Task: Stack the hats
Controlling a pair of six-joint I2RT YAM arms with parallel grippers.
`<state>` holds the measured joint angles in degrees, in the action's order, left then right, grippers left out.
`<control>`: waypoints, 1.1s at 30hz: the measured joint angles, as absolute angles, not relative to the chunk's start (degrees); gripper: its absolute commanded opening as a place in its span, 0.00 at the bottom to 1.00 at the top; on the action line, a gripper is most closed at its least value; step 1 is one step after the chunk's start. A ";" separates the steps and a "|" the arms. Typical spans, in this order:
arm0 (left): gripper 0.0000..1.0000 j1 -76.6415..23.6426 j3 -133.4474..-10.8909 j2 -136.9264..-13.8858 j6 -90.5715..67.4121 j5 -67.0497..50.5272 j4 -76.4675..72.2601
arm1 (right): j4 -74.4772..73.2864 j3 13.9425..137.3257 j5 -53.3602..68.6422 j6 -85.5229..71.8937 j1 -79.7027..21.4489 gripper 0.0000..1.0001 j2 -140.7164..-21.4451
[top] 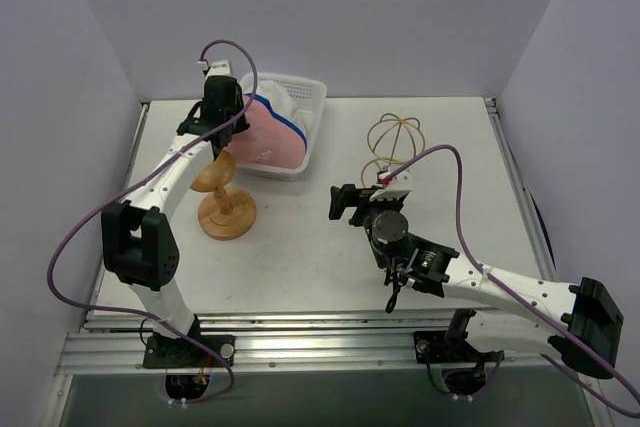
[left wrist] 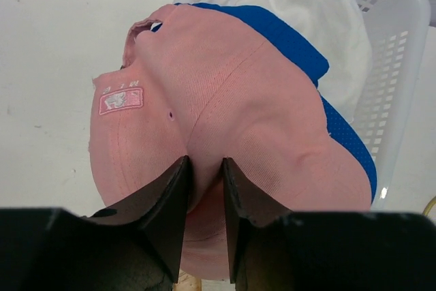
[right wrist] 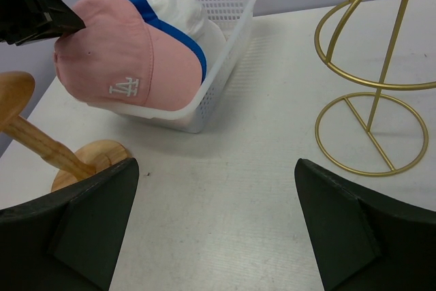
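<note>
White table (top: pixel 300 257): mesh basket (top: pixel 313 115), wooden stand (top: pixel 227 215), gold wire frame (top: pixel 393 140).

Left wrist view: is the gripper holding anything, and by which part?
The left gripper pinches the pink cap by a raised fold of its crown fabric. The right gripper is open and holds nothing.

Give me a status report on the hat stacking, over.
Left gripper pinching pink cap at basket. Right gripper open, empty. Wooden stand close by the cap.
</note>
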<state>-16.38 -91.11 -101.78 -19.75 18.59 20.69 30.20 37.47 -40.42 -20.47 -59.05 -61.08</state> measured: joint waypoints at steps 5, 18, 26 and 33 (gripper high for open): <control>0.16 -16.38 -91.07 -99.68 -19.22 16.51 19.81 | 30.20 37.47 -40.45 -20.47 -59.05 0.94 -61.08; 0.04 -16.40 -91.07 -95.61 -18.33 10.63 17.61 | 30.13 37.50 -40.47 -20.45 -59.05 0.94 -61.08; 0.02 -16.40 -91.13 -93.19 -19.38 7.44 16.14 | 30.13 37.50 -40.47 -20.27 -59.05 0.94 -61.08; 0.02 -16.53 -92.60 -92.95 -19.57 7.01 16.60 | 30.06 37.50 -40.47 -20.27 -59.05 0.94 -61.08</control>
